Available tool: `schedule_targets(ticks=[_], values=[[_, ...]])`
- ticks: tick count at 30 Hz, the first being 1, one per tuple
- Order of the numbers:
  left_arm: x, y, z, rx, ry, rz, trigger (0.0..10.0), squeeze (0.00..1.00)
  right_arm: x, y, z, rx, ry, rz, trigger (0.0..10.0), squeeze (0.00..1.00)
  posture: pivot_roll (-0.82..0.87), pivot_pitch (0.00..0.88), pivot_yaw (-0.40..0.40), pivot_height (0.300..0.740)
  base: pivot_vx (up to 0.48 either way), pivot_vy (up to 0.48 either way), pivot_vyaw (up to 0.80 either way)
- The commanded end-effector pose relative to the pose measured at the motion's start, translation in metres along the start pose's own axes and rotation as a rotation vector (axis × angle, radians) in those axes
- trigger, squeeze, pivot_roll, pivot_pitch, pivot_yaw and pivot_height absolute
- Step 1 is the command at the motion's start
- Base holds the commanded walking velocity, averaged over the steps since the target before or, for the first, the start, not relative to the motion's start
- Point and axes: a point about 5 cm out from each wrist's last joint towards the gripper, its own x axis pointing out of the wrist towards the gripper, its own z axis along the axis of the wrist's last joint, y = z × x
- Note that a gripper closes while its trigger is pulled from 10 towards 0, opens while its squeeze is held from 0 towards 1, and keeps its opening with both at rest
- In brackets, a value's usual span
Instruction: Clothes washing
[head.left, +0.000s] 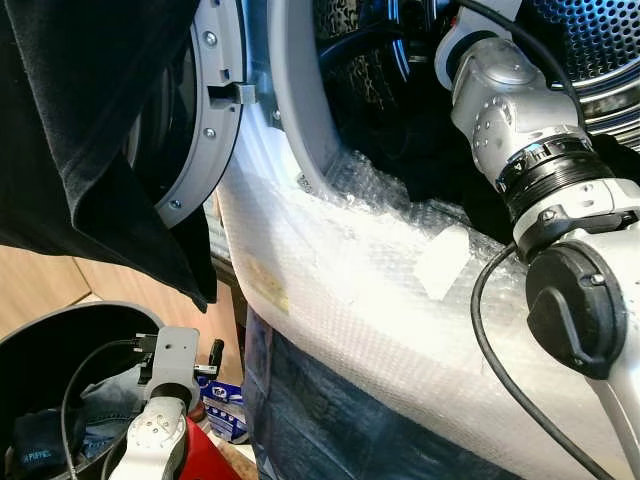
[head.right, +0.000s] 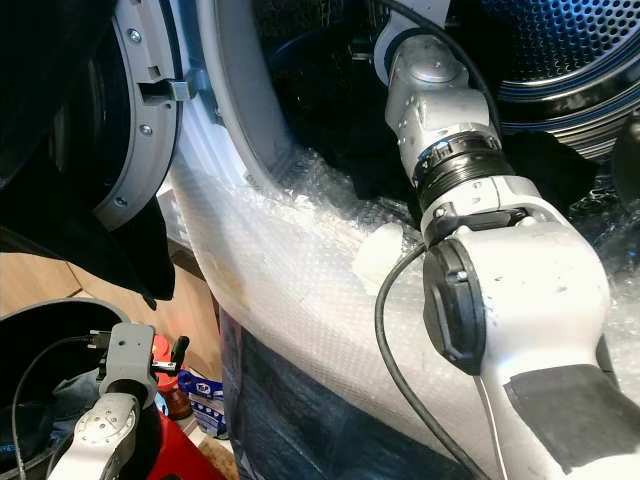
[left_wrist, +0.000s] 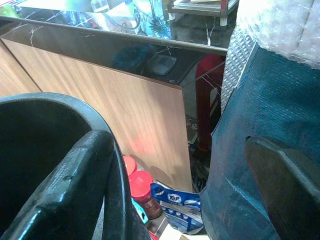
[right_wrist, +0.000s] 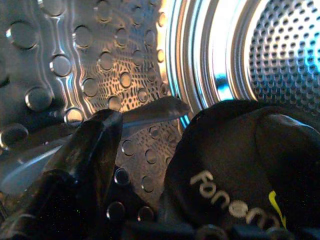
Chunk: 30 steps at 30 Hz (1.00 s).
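Deep in the washing machine drum (right_wrist: 125, 60), the right gripper (right_wrist: 165, 165) presses a bunched black garment (right_wrist: 240, 165), grip unclear; left gripper (left_wrist: 190, 200) spread beside the laundry bin (left_wrist: 45, 130).

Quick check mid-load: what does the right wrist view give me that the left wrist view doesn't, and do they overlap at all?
Right wrist view: the right pincer inside the steel drum, beside a black garment with pale lettering.

Left wrist view: the left pincer open over the black laundry bin, red-lidded jars, a blue packet and a wood panel.

Shared: nothing but each arm's own black fingers.
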Motion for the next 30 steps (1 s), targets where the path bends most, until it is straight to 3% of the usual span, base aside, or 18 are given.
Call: schedule_targets(ticks=[1,8,15,19,23,26,30], values=[[-0.004,-0.005,-0.011,0.007,0.053,-0.015,10.0,0.0,-0.002,-0.001,0.027,0.047,-0.06,-0.002,10.0,0.0,-0.04,0.0,-0.086,0.74,0.0,0.0,0.0],[-0.007,-0.01,-0.015,-0.006,0.065,-0.019,10.0,0.0,-0.008,-0.027,0.031,0.105,-0.066,-0.11,10.0,0.0,-0.05,0.0,-0.097,0.74,0.0,0.0,0.0],[-0.006,-0.015,-0.016,-0.028,0.07,-0.016,10.0,0.0,-0.044,-0.029,0.031,0.071,-0.117,-0.038,10.0,0.0,-0.07,0.0,-0.105,0.74,0.0,0.0,0.0],[-0.006,-0.017,-0.016,-0.03,0.073,-0.022,10.0,0.0,-0.061,-0.024,0.037,0.051,-0.188,0.062,10.0,0.0,-0.09,0.0,-0.104,0.74,0.0,0.0,0.0],[-0.005,-0.018,-0.016,-0.034,0.074,-0.024,10.0,0.0,-0.093,-0.015,0.041,-0.001,-0.29,0.177,10.0,0.0,-0.09,0.0,-0.104,0.74,0.0,0.0,0.0],[-0.005,-0.018,-0.016,-0.036,0.074,-0.025,10.0,0.0,-0.107,-0.012,0.038,0.019,-0.277,0.242,10.0,0.0,-0.1,0.0,-0.102,0.74,0.0,0.0,0.0],[-0.004,-0.018,-0.015,-0.038,0.074,-0.028,10.0,0.0,-0.12,-0.004,0.028,-0.03,-0.243,0.36,10.0,0.0,-0.1,0.0,-0.099,0.74,0.0,0.0,0.0]])
